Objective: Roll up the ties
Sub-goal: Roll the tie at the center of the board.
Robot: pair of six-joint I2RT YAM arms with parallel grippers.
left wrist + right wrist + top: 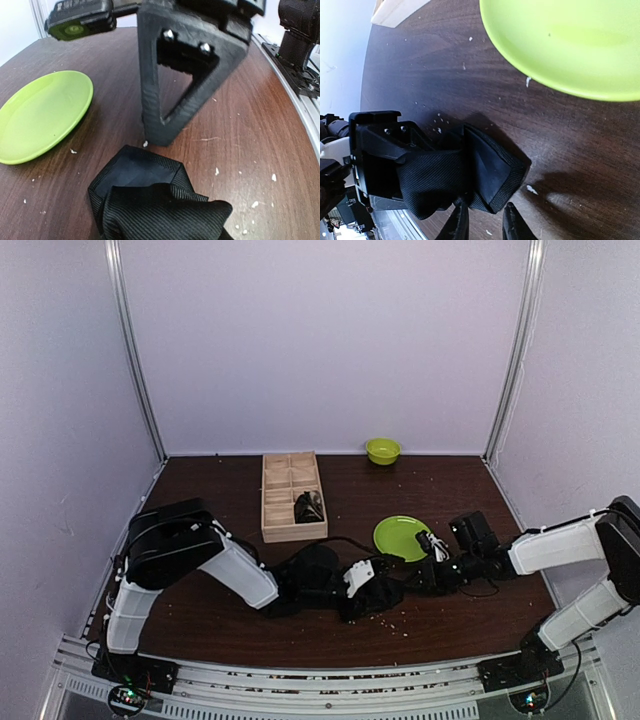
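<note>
Black ribbed fabric of the tie [160,210] fills the bottom of the left wrist view, bunched into a loose wad with one flat end folded over on the counter [250,130]. From overhead this wad lies at the centre of the frame, between the two arms and just below the green plate [400,537].

In the right wrist view the left tool [395,165] sits at the left edge with the bunched fabric filling the gap between its fingers. I cannot tell whether it is clamped or only surrounded. The right tool [484,227] stands open at the bottom of that frame, its tips just beside the folded end, with nothing between them.

A dark bundle [308,506] rests in one compartment of the wooden box [275,490], upper left of centre, and looks like a tie already rolled and stowed. The tie in hand is not a tidy roll yet. It probably needs tightening and then moving to the box.
</note>
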